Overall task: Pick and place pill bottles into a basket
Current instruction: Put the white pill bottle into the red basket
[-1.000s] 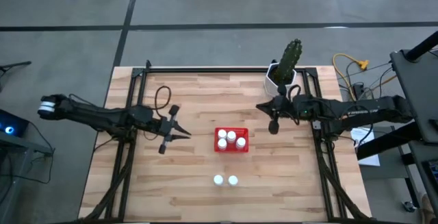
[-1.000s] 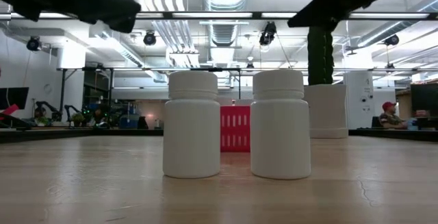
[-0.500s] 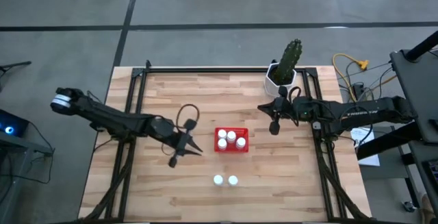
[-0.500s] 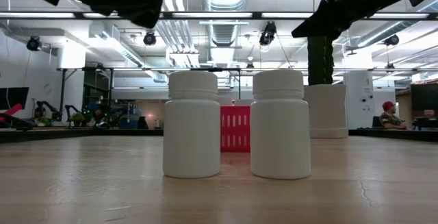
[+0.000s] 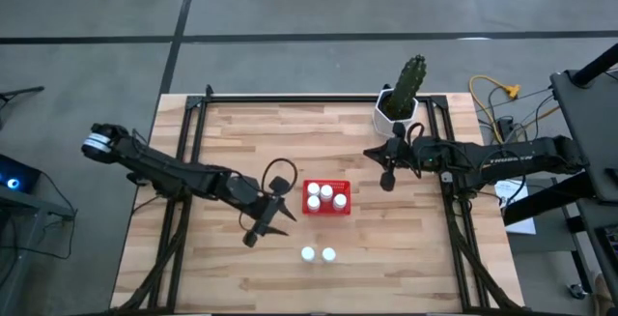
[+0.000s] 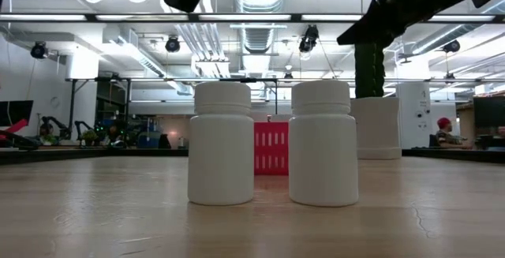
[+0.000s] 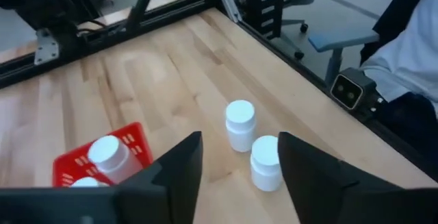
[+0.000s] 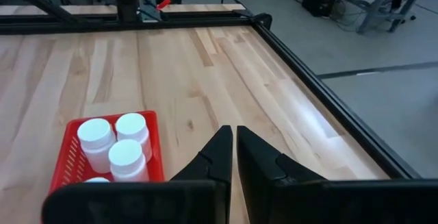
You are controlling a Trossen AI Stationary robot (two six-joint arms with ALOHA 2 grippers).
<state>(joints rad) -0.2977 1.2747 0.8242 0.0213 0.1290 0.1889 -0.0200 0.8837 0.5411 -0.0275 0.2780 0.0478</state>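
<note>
Two white pill bottles point(image 5: 308, 254) point(image 5: 329, 254) stand upright side by side on the table near its front edge. In the low view they fill the foreground point(image 6: 222, 143) point(image 6: 323, 143). The red basket point(image 5: 326, 210) sits mid-table and holds several more bottles point(image 8: 109, 145). My left gripper point(image 5: 283, 215) hovers open just left of the basket, above the table. Its fingers point toward the two loose bottles point(image 7: 240, 123) point(image 7: 265, 162), still short of them. My right gripper point(image 5: 386, 177) waits shut in the air to the right of the basket, with nothing in it.
A white pot with a green cactus point(image 5: 401, 99) stands at the far right of the table, just behind my right arm. Black frame rails point(image 5: 188, 161) run along the table's sides. A seated person point(image 7: 417, 53) shows beyond the table's near edge.
My left gripper has swung from the table's left part toward its right and near edges. It now hangs beside the basket, closer to the two loose bottles, and its fingers have spread apart. The bottles and the basket have not moved.
</note>
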